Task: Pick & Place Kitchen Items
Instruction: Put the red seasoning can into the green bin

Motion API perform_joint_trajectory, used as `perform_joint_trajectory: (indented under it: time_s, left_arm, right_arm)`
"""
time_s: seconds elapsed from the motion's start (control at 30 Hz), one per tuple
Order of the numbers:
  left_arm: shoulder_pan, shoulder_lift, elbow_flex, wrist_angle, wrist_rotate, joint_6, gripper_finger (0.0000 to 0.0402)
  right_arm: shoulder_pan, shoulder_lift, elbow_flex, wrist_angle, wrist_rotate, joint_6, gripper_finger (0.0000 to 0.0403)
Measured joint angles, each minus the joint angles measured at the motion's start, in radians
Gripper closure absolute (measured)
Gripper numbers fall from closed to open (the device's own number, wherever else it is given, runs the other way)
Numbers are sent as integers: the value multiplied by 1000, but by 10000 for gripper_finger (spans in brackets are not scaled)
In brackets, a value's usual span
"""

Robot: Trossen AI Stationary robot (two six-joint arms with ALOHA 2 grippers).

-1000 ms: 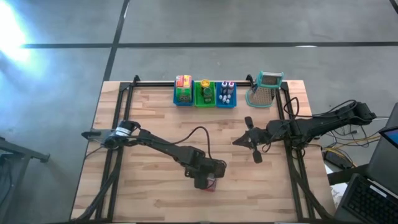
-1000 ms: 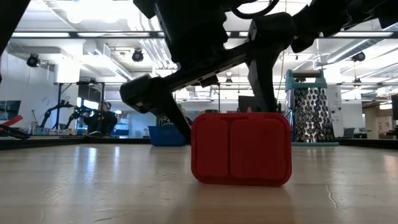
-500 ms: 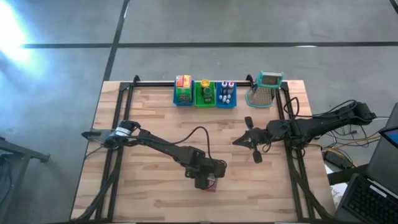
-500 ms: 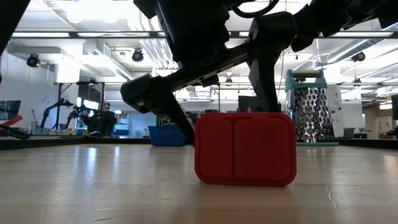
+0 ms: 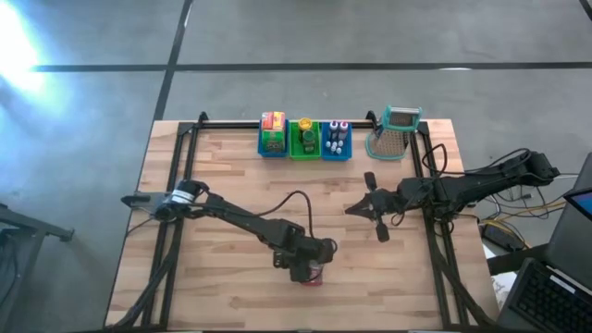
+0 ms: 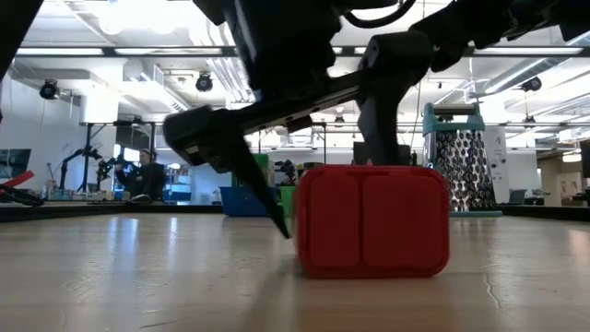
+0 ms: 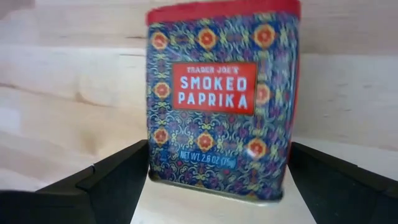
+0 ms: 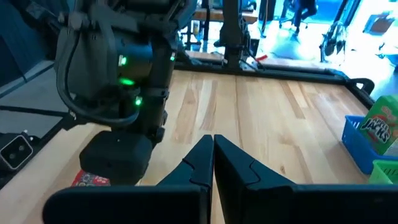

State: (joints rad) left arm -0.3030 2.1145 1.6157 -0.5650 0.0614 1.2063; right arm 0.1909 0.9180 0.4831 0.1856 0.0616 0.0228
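Paprika tin (image 7: 221,106): red-lidded, blue patterned label, lying flat on the wooden counter (image 5: 222,185) near its front edge, centre. In the low view it shows as a red box (image 6: 373,221).

Left gripper (image 5: 310,268): lowered over the tin, fingers (image 7: 112,180) spread wide to either side of it, not clamped.

Right gripper (image 5: 356,209): hovering right of centre, well apart from the tin, fingers (image 8: 208,163) pressed together, holding nothing.

Bins (image 5: 304,139): blue, green, blue, in a row at the far edge, stocked with goods.

Grater (image 5: 392,134): just right of the bins.
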Motion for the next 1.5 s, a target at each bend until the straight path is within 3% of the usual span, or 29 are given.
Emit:
perform_joint_trajectory:
  time_s: [0.2, 0.6, 1.27, 1.5]
  left_arm:
    - [-2, 0, 0, -75, -11, -27, 25]
    - [-2, 2, 0, -129, -19, -245, 25]
    - [-6, 2, 18, -105, 69, -262, 26]
    - [-5, 2, 17, -103, 69, -259, 61]
  right_arm:
    - [0, 0, 0, 15, 40, -31, 394]
    - [0, 0, 0, 15, 47, -59, 394]
    - [1, 0, 0, 13, 46, -50, 394]
    - [1, 0, 0, 13, 45, -49, 394]
